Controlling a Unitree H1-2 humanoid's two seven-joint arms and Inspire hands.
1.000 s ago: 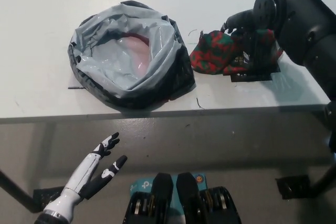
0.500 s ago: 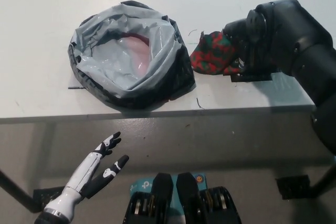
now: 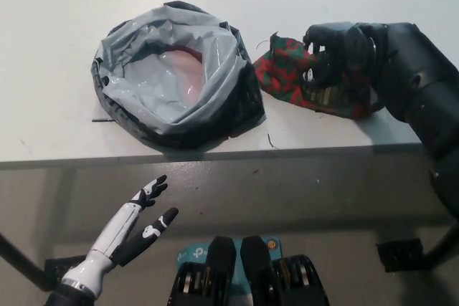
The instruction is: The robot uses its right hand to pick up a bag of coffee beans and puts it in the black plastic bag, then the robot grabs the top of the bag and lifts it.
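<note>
A red and green patterned coffee bean bag (image 3: 287,71) lies on the white table (image 3: 64,55), just right of the black plastic bag (image 3: 176,77). The plastic bag stands open, its rim rolled down and its grey inside showing. My black right hand (image 3: 337,51) sits over the coffee bag's right half with its fingers curled onto it. The bag lies flat on the table. My white left hand (image 3: 133,227) rests open below the table's front edge at the lower left.
The table's front edge (image 3: 215,157) runs across the middle of the picture, with floor below it. Black tape marks (image 3: 102,120) lie on the table beside the plastic bag. A dark table leg (image 3: 18,263) shows at the lower left.
My right hand has dropped onto the coffee bag and closed on it. The bag has spread out flatter and shifted; the black tape patch under it no longer shows.
</note>
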